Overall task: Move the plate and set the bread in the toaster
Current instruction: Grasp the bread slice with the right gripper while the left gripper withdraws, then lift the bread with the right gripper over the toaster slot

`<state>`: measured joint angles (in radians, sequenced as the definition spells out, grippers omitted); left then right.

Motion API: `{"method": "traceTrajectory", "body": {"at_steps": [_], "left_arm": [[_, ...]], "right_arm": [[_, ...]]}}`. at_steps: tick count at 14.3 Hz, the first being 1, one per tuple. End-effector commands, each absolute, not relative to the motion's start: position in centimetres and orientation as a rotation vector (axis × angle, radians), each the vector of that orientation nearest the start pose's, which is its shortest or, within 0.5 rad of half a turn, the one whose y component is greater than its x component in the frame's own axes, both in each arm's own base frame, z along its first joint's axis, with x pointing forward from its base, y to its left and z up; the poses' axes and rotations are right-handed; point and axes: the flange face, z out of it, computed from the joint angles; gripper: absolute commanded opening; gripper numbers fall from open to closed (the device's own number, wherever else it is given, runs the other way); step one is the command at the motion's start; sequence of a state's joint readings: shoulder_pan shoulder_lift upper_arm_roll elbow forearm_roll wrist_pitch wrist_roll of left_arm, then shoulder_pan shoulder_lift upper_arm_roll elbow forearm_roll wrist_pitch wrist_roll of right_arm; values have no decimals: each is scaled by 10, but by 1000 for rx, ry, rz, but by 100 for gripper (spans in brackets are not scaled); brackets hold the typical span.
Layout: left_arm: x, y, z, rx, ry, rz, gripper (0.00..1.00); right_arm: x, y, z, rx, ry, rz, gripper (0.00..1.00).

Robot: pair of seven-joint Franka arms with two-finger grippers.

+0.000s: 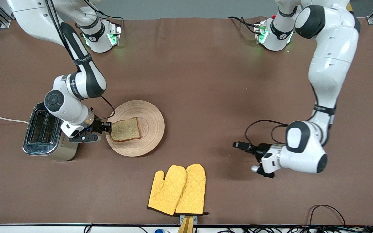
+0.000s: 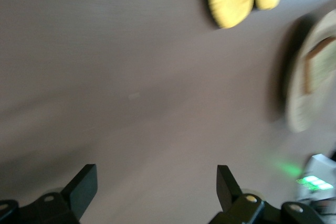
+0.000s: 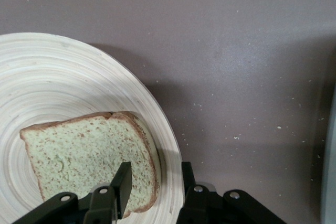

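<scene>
Bread (image 3: 86, 156) edge between right gripper (image 3: 155, 184) half-closed fingers, on plate (image 1: 152, 129); we squeeze crust gently, lift level toward toaster (image 1: 42, 131). Left gripper (image 2: 157, 187) moves wide open, empty.

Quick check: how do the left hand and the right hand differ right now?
The right hand is at the plate beside the toaster, its fingers straddling one edge of the bread; the left hand is over bare table toward its own end, with nothing between its fingers. The left hand's fingers stand wide open; the right hand's stand narrower. Both are black two-finger hands.
</scene>
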<state>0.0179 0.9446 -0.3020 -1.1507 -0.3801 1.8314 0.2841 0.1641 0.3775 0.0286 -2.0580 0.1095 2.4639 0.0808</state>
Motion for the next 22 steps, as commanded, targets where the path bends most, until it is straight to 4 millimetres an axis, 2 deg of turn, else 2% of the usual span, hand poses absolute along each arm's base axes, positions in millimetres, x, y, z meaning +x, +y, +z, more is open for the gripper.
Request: {"method": "traceTrajectory", "body": {"at_steps": [1,4,6,10,11,13,14,15,16,18,20,22], "left_arm": [[722,-162,305,2659,-597,-219,100],[716,-145,399,2833,-711,-104,100],[705,-134,459,2904,-741,-36,100],[663,-116,554,3009,-767,-55,100],[649,-115,583,3027,-761,-16,100],[621,-119,636,3116,-675,83,100],[608,-117,656,3135,-607,108,100],[596,-116,665,3150,-504,85,100],[589,-116,664,3154,-403,24,100],[580,-117,668,3129,-317,2,100],[574,-107,672,3137,-260,9,100],[571,-93,664,3112,-208,-22,100]], "right_arm": [[581,121,244,-3054,-33,-15,45],[579,126,238,-3044,-22,4,45],[578,134,238,-3042,-43,1,44],[577,137,226,-3044,-47,1,42],[577,136,224,-3045,-44,8,42],[577,132,217,-3047,-34,21,42],[576,133,217,-3047,-36,23,42],[577,134,217,-3047,-39,21,41],[577,134,216,-3048,-41,23,39],[575,134,212,-3049,-40,30,34],[576,134,212,-3050,-44,21,22],[574,138,212,-3050,-54,35,6]]}}
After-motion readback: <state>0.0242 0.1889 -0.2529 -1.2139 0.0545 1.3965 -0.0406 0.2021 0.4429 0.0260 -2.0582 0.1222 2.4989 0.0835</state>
